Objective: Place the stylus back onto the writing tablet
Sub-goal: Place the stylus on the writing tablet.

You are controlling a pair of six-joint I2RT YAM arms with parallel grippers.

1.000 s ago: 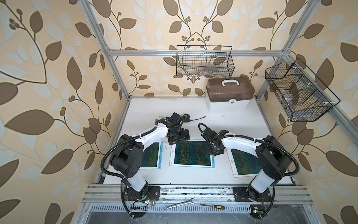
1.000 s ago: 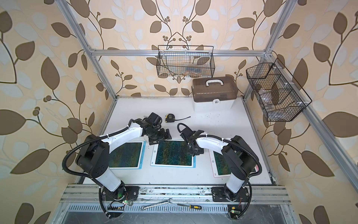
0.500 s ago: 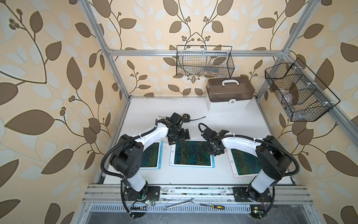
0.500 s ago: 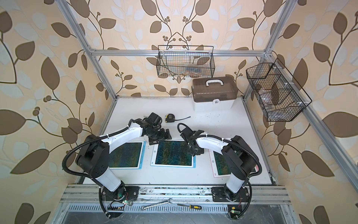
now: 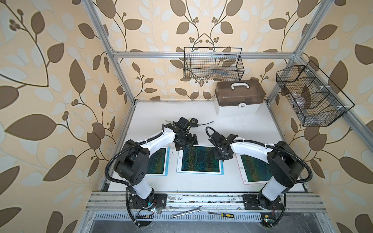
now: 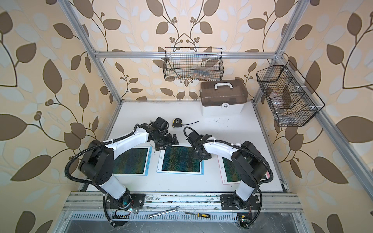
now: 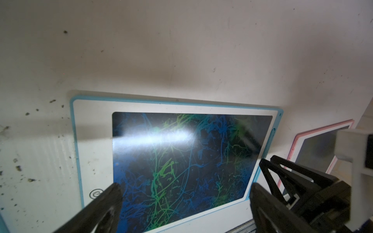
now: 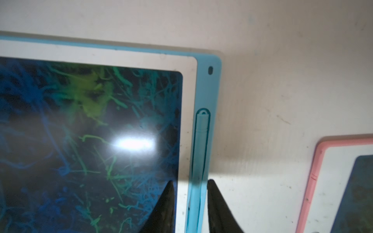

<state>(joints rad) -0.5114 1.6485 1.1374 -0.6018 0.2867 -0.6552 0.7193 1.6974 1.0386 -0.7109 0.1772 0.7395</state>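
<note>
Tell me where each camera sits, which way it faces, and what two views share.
Top views: high above the base rail, looking down at the table; left arm and right arm show whole.
Left wrist: on the left arm, facing the middle blue tablet; open left gripper shows.
Right wrist: on the right arm, close over the stylus in that tablet's slot; right gripper straddles it.
Shared: both wrist views show the middle blue tablet and the pink tablet.

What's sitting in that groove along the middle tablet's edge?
A blue stylus lies in the tablet's groove, one rounded end showing. Its other end runs between the right tool's fingers and out of the wrist view, so it cannot be seen.
</note>
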